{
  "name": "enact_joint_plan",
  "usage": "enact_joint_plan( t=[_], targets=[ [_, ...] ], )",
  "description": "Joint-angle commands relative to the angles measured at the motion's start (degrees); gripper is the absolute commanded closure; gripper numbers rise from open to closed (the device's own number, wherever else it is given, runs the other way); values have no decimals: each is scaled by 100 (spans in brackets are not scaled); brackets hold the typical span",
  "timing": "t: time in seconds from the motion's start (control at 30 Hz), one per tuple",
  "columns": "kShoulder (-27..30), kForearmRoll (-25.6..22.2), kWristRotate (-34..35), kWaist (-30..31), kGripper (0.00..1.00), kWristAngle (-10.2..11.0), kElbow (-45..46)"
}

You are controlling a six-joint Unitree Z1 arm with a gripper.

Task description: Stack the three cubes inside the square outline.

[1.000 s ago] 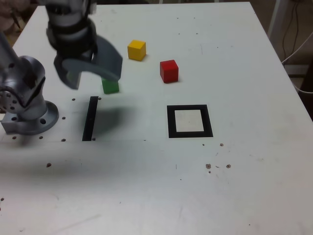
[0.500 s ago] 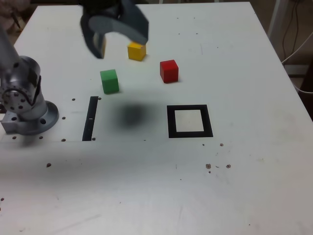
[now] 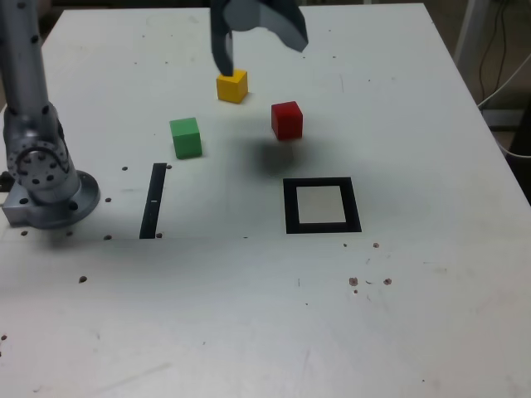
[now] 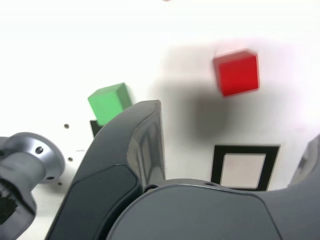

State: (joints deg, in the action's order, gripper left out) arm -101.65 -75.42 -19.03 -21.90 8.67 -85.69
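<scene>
Three cubes rest apart on the white table: a yellow cube [image 3: 232, 85] at the back, a red cube [image 3: 287, 120] to the exterior view's right of it, and a green cube [image 3: 186, 138] nearer the arm's base. The square outline [image 3: 322, 206], black with a white centre, lies in front of the red cube with nothing on it. My gripper [image 3: 257, 40] hangs open and raised above the table, over the spot just in front and left of the red cube, holding nothing. The wrist view shows the green cube [image 4: 110, 102], the blurred red cube [image 4: 236, 72] and the square outline [image 4: 245, 167] beyond my gripper [image 4: 232, 125].
The arm's metal base [image 3: 46, 186] stands at the exterior view's left. A narrow black strip [image 3: 153, 201] lies between the base and the outline. The table's right edge [image 3: 489, 141] has cables beyond it.
My gripper has swung from above the green cube toward the exterior view's right and back, now hovering near the red cube. It stayed open. The cubes have not moved.
</scene>
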Motion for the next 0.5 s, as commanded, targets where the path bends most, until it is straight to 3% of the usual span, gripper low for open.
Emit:
enact_joint_plan(
  t=[0.0,0.23,0.47],
  targets=[
    [-283,207,78,-58,1,44,53],
    [-795,713,487,-27,2,269,219],
    [-1208,799,587,-33,3,180,162]
  ],
)
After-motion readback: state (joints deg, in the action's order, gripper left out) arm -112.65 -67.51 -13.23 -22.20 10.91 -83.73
